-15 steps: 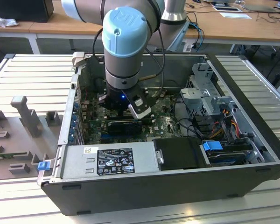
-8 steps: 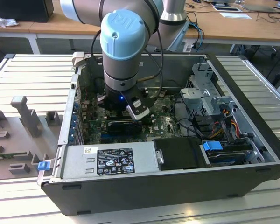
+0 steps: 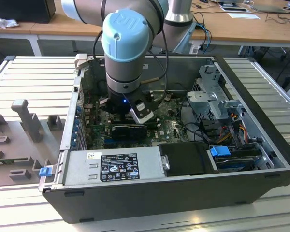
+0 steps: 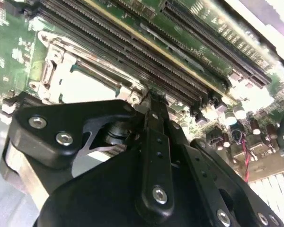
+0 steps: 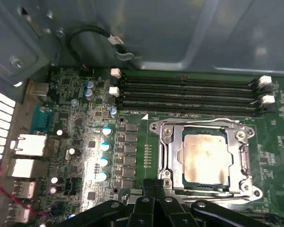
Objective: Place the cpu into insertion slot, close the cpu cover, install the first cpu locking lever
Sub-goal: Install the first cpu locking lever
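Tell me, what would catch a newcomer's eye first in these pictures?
The big arm with its pale blue joint cap reaches down into an open computer case in the exterior view. In the first wrist view, the cpu sits framed by the silver cpu cover, closed over it on the green motherboard, the black pincer close beside it.

the cpu (image 5: pixel 204 158) sits in the insertion slot (image 5: pixel 168 163), the cpu cover (image 5: pixel 206 126) closed around it — black gripper (image 5: pixel 154 188) just beside.
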Available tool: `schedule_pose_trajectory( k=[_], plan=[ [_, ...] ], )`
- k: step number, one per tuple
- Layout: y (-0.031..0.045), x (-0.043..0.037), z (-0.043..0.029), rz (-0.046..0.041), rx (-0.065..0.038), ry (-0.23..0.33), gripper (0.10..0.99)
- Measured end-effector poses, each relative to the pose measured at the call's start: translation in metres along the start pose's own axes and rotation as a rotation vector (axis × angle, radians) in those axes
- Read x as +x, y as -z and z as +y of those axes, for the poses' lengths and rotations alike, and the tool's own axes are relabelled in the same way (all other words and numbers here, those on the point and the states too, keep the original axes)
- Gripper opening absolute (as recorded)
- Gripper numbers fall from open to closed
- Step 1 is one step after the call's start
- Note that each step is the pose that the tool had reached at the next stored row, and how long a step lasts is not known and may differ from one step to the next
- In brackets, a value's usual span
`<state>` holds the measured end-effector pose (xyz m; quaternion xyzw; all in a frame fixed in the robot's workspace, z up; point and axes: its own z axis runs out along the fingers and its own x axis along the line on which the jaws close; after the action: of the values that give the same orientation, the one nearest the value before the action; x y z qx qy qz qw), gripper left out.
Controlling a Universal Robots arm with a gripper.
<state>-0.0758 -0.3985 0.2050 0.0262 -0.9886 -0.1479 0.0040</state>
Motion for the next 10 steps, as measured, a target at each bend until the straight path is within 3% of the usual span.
schedule_pose_trajectory(
  k=[3, 10],
  plan=[
    [0.0145, 0.0001, 0.0047, 0.0, 0.0, 0.0, 0.106],
    [0.0329, 0.0001, 0.0107, 0.0004, 0.007, 0.0, 0.106]
  ],
)
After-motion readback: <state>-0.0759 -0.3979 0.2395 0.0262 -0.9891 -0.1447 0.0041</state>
